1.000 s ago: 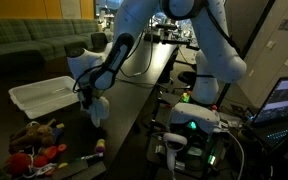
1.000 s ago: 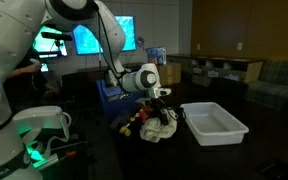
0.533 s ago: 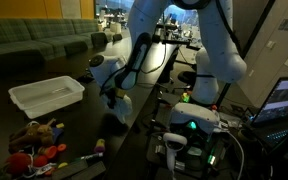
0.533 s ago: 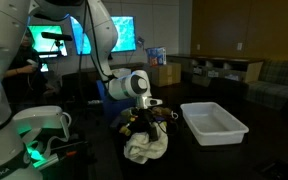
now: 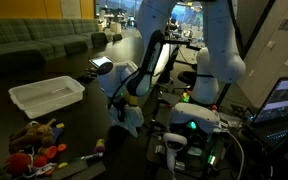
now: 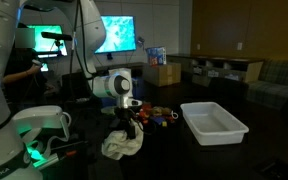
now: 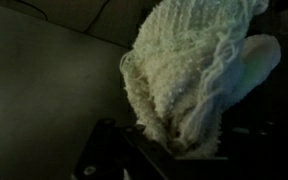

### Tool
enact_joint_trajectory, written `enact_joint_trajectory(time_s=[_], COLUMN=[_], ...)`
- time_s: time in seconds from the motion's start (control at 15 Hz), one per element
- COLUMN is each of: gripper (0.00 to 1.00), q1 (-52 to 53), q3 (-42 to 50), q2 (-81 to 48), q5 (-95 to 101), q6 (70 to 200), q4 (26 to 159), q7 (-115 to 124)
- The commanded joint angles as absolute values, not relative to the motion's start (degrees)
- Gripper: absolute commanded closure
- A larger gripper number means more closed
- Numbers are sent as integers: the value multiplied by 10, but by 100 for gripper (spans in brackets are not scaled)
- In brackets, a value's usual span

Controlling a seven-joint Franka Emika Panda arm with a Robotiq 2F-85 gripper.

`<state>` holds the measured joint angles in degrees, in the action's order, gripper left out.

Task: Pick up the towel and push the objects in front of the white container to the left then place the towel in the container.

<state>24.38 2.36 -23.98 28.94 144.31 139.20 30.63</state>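
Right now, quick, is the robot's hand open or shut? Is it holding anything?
The gripper is shut, its fingers clamped on the towel, which hangs below it.

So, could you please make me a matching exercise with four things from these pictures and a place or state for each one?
Things:
1. towel
2. white container
3. objects
4. tool

Places or states:
A. shut on cloth
B. lying in a cluster on the table
C. hanging down from the tool
D. standing on the table, nothing seen inside

Pairs: 1-C, 2-D, 3-B, 4-A
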Motion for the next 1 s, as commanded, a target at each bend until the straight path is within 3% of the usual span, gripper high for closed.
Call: enact_joint_trajectory(time_s=[0.0,0.4,0.93], gripper=[99,99,99], q1=[218,216,231], q3=[-46,-108,-116], q2=[-219,-252,-333], q5=[239,185,167], q6=[1468,1470,1469], q4=[1413,1380,1288], q7=[211,101,73])
